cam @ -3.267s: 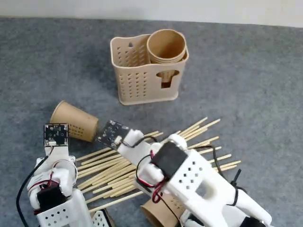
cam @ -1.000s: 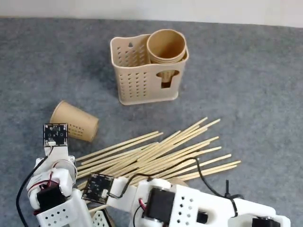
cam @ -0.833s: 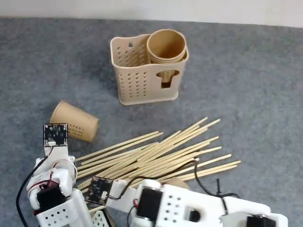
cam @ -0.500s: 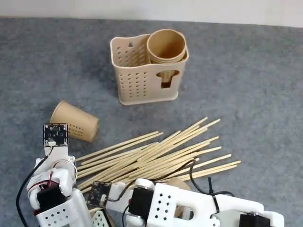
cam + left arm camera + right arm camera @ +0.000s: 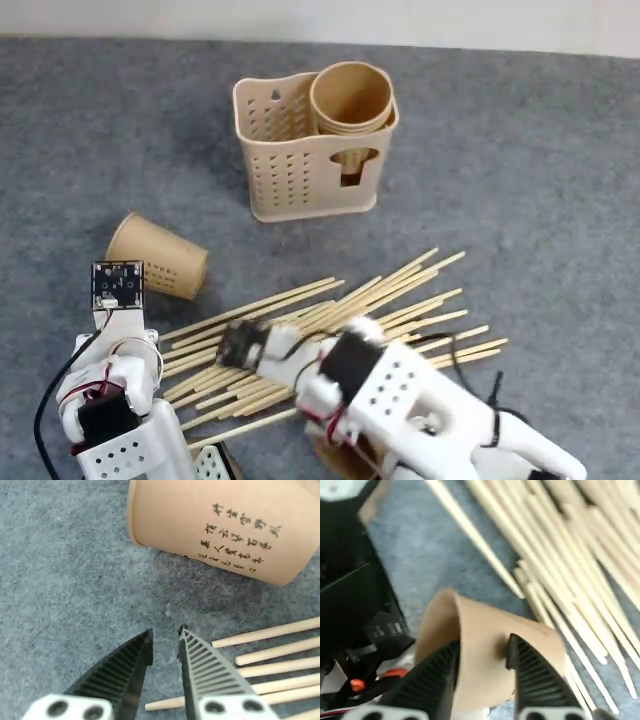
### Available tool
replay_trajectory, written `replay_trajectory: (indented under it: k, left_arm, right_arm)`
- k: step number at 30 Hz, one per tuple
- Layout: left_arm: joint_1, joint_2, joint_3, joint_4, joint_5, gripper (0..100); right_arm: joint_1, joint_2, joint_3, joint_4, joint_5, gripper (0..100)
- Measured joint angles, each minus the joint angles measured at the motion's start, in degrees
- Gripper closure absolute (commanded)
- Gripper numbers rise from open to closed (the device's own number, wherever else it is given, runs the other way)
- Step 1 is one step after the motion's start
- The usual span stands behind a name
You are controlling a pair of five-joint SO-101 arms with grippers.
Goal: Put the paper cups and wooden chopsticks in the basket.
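The beige basket point(image 5: 300, 165) stands at the back with stacked paper cups point(image 5: 352, 97) in one compartment. A loose paper cup point(image 5: 157, 256) point(image 5: 225, 525) lies on its side left of the wooden chopsticks point(image 5: 330, 320) point(image 5: 560, 555), which are spread in a pile. My left gripper point(image 5: 166, 632) hovers just short of that cup, slightly open, holding nothing. My right gripper point(image 5: 484, 642) is closing on another paper cup point(image 5: 480, 660) point(image 5: 345, 455), with the cup wall between its fingers, near the front edge behind the chopsticks. The right arm point(image 5: 400, 395) covers part of the pile.
Grey carpet point(image 5: 520, 180) covers the table, with open room to the right of and behind the basket. The left arm's base point(image 5: 110, 420) sits at the front left, close to the right arm. Its dark body point(image 5: 350, 595) shows beside the second cup.
The right arm came down toward the second cup at the front edge. The left arm and the lying cup kept still.
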Motion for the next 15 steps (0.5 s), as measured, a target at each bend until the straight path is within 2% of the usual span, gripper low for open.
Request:
replay_trajectory:
  k: [6, 15]
  left_arm:
    - [0.0, 0.0, 0.0, 0.0, 0.0, 90]
    - [0.0, 0.0, 0.0, 0.0, 0.0, 90]
  right_arm:
    - [10.4, -6.3, 0.1, 0.1, 8.0, 95.8]
    - [21.6, -13.1, 0.1, 0.8, 14.0, 99.4]
